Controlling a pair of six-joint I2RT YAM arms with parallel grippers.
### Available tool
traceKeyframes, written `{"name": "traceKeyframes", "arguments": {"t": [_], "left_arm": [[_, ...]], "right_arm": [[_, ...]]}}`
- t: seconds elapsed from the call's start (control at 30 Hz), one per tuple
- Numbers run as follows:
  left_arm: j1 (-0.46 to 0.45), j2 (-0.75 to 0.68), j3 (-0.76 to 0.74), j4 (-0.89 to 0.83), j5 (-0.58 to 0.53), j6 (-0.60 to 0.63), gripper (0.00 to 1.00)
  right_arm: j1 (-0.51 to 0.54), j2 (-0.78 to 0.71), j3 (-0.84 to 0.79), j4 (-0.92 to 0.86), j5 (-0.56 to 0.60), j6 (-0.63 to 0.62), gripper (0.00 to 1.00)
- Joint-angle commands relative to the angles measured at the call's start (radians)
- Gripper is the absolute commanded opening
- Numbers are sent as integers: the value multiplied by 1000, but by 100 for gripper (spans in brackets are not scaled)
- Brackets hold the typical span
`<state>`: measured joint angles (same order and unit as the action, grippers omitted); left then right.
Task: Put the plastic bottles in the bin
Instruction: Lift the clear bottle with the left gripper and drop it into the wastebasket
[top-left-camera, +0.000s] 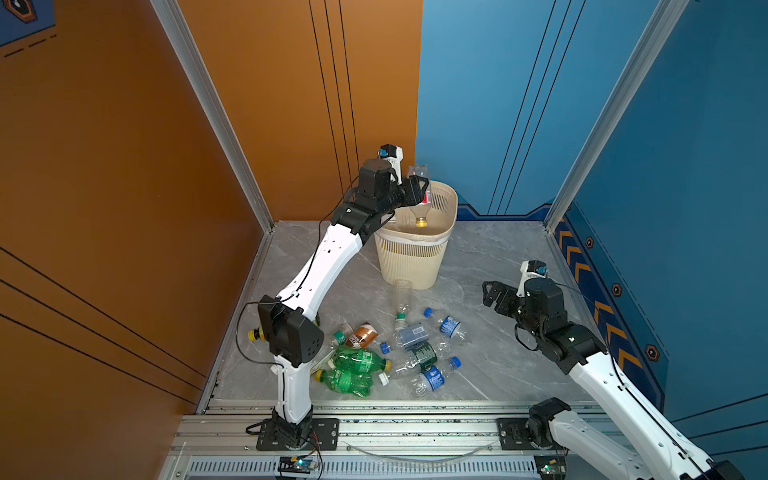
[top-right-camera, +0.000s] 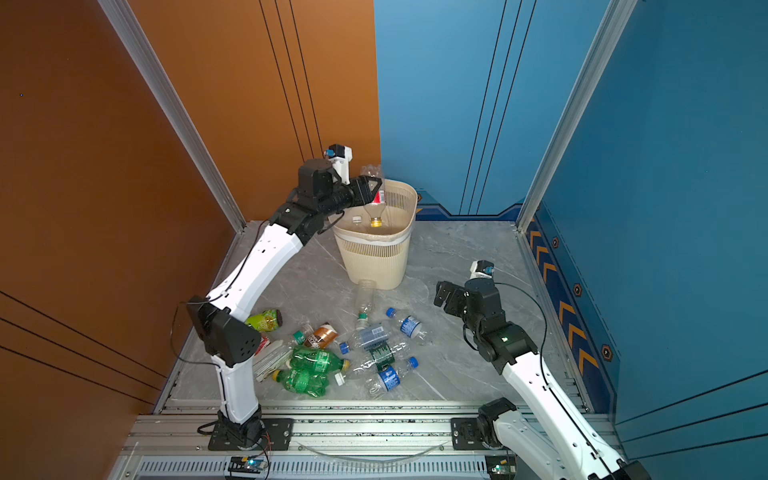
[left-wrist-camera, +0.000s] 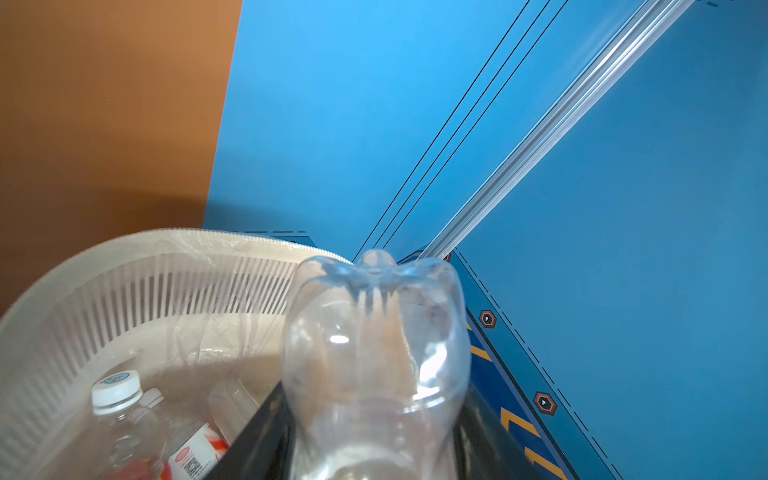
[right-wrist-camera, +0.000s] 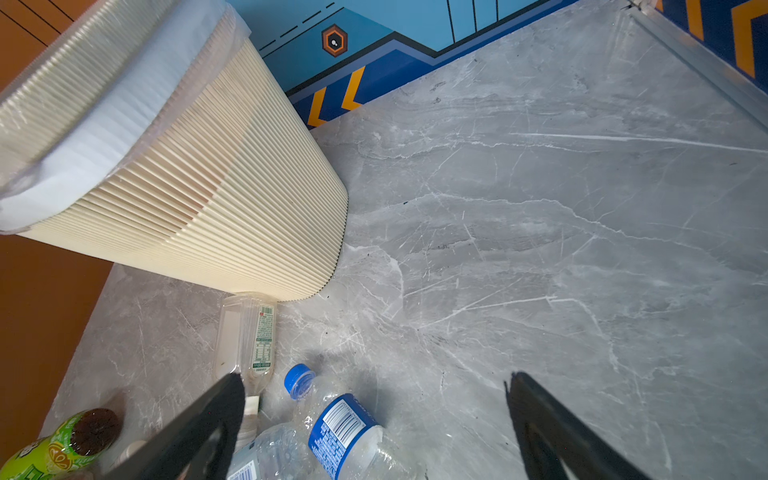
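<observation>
Left gripper (top-left-camera: 420, 192) sits high over the bin (top-left-camera: 452, 198), jaws clamped on the red-labelled waist of a yellow-capped bottle (top-left-camera: 419, 212). The bottle hangs inverted, cap pointing down into the bin's mouth and clear lobed base uppermost; both top views agree (top-right-camera: 376, 212). Reading the grey marble floor (top-left-camera: 498, 257) as a dial in the top views, the bin stands at 12 o'clock, near the back wall. In the left wrist view the held bottle's base (left-wrist-camera: 374, 332) fills the foreground. Beside it is the bin's slatted wall with its thin liner (left-wrist-camera: 124, 249), and a white-capped bottle (left-wrist-camera: 116, 390) lies inside. Loose bottles (top-left-camera: 395, 353) are heaped at about 6 o'clock. Two green bottles (top-left-camera: 357, 361) lie on the pile's 7 o'clock side and a blue-labelled bottle (top-left-camera: 448, 326) at its 2 o'clock. A green-marked clear bottle (top-left-camera: 402, 297) lies at the pile's 12 o'clock, its base just at the bin's foot. Right gripper (top-left-camera: 489, 294) hangs at 3 o'clock on the floor dial, well apart from the bin. Its jaws are spread wide and hold nothing. In the right wrist view the two black fingers (right-wrist-camera: 216, 415) frame bare floor and the edge of the pile.
</observation>
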<state>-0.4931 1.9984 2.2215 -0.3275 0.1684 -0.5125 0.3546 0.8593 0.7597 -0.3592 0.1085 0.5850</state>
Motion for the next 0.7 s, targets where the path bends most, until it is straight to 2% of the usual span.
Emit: {"name": "traceKeyframes", "arguments": {"t": [0.0,0.07,0.2,0.23,0.4,0.57,0.67], "left_arm": [[-5,78,143,-63,59,4,51],[-12,127,205,-93,74,0,51],[-20,159,218,-100,80,-9,55],[-20,161,217,-101,81,-9,59],[-23,143,204,-106,82,9,97],[-33,55,149,-104,62,50,98],[-38,-46,58,-96,42,72,98]], "right_arm": [[-6,-19,4,-23,-4,13,100],[-9,-22,-3,-23,-5,13,100],[-10,-21,-7,-23,-10,15,100],[-12,-20,-7,-24,-11,14,100],[-15,-25,-7,-29,-14,9,100],[-21,-17,-7,-37,-26,-2,100],[-23,1,0,-44,-43,-22,100]]}}
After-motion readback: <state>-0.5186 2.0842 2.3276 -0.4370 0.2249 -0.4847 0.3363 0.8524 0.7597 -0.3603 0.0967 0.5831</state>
